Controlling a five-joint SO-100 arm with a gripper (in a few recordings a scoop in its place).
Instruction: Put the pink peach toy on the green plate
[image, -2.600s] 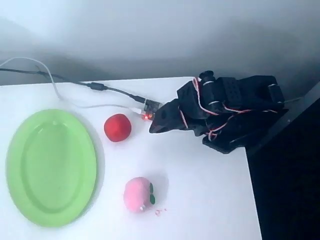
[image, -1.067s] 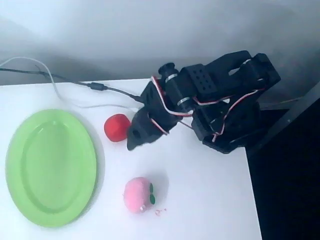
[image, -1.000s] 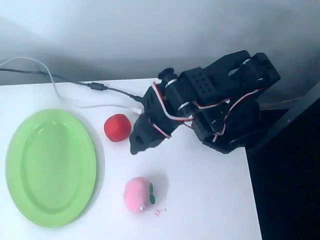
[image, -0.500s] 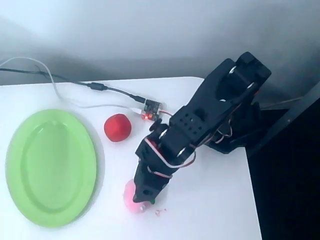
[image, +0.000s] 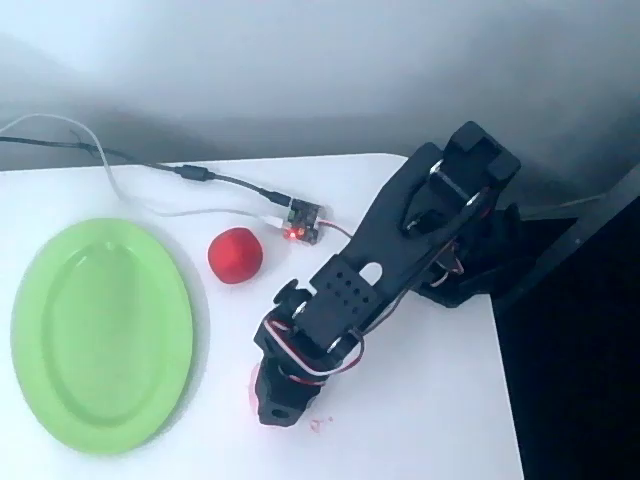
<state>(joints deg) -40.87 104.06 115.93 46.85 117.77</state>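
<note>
Black two-finger gripper (image: 272, 408) points down over the spot where the small pink plush peach toy (image: 251, 384) lies, and its body hides almost all of the toy. From the overhead view, a thin pink sliver shows at the gripper's left edge. Fingertips are buried under the wrist housing, so I cannot tell whether the jaws are apart, together, or clamped on the toy; contact with the toy also cannot be confirmed.

Arm pose: black five-joint arm (image: 400, 250) stretched out long from its base at the table's right edge, running diagonally down and left toward the peach. Upper link raised near the base, forearm with a perforated plate sloping down, wrist bent so the gripper points at the table top. Red and white servo wires (image: 322, 362) loop around the wrist.

Relative to the peach toy: the large light-green oval plastic plate (image: 101, 335) with raised rim lies well to the left, with bare white table (image: 420, 420) between. A plain red ball (image: 235, 255) sits above the peach, apart from it, near the plate's upper right rim. A small circuit board (image: 303, 220) with a red light sits further up and right of the ball, with a black cable (image: 150, 165) and a white cable (image: 95, 145) running off toward the top left. A few tiny pink specks (image: 320, 424) lie on the table just right of the gripper.
</note>
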